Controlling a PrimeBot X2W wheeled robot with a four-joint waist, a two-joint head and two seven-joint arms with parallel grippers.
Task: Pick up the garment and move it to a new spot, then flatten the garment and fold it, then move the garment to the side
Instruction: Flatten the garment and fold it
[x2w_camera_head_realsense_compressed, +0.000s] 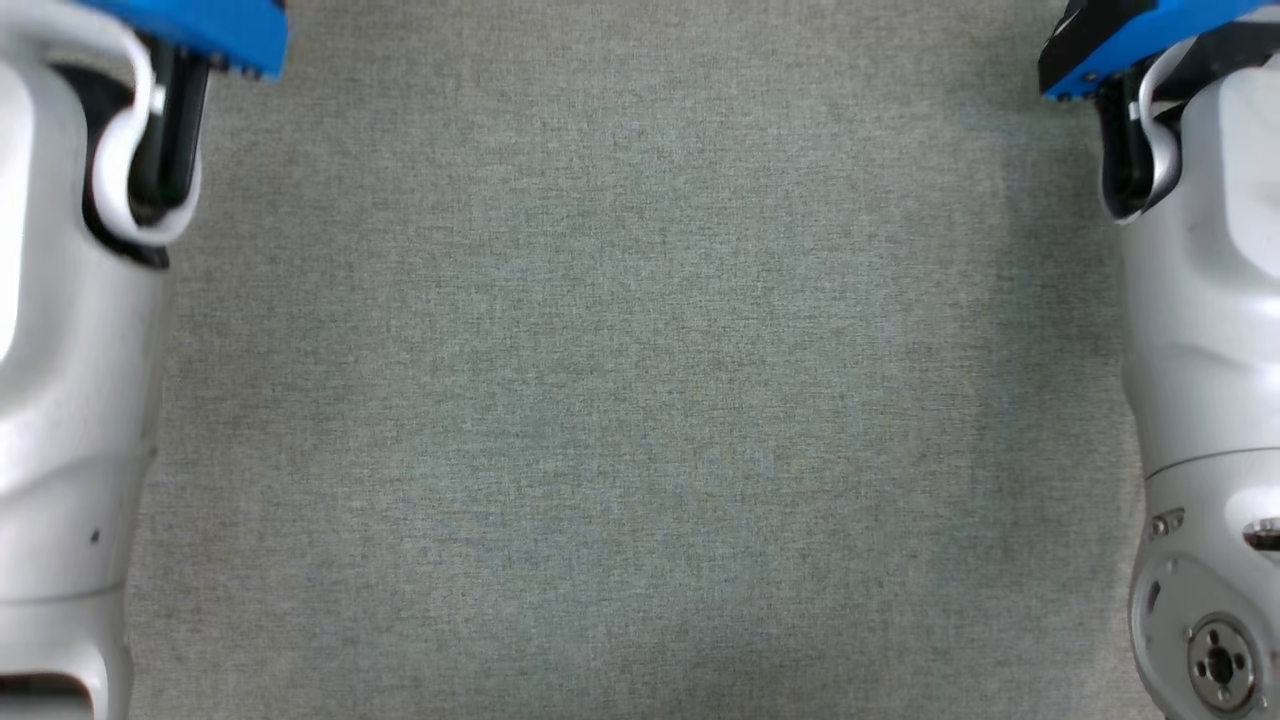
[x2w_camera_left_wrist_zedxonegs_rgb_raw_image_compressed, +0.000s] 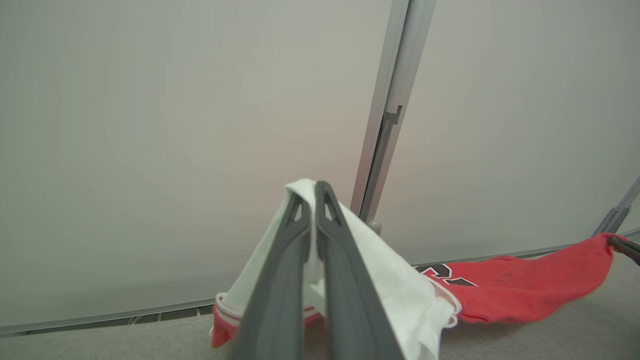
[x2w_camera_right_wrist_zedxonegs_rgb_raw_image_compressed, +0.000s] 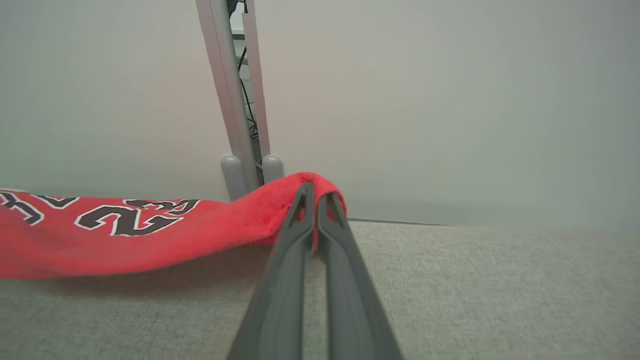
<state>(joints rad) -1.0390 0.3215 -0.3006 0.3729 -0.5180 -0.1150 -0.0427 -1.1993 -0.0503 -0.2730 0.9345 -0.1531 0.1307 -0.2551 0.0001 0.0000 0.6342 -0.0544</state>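
The garment (x2w_camera_right_wrist_zedxonegs_rgb_raw_image_compressed: 125, 235) is a red jersey with black and white lettering and white sleeves. It hangs stretched just above the grey cloth table between my two grippers. In the left wrist view my left gripper (x2w_camera_left_wrist_zedxonegs_rgb_raw_image_compressed: 311, 192) is shut on a white sleeve of the garment. In the right wrist view my right gripper (x2w_camera_right_wrist_zedxonegs_rgb_raw_image_compressed: 314, 192) is shut on a red edge of it. The right gripper's dark tip (x2w_camera_left_wrist_zedxonegs_rgb_raw_image_compressed: 622, 245) also shows at the far right of the left wrist view, at the garment's other end.
The head view looks down on the grey cloth table (x2w_camera_head_realsense_compressed: 640, 400), with my pale forearms (x2w_camera_head_realsense_compressed: 70, 400) at both side edges. Past the table's far edge stand pale wall panels joined by a metal post (x2w_camera_right_wrist_zedxonegs_rgb_raw_image_compressed: 235, 100).
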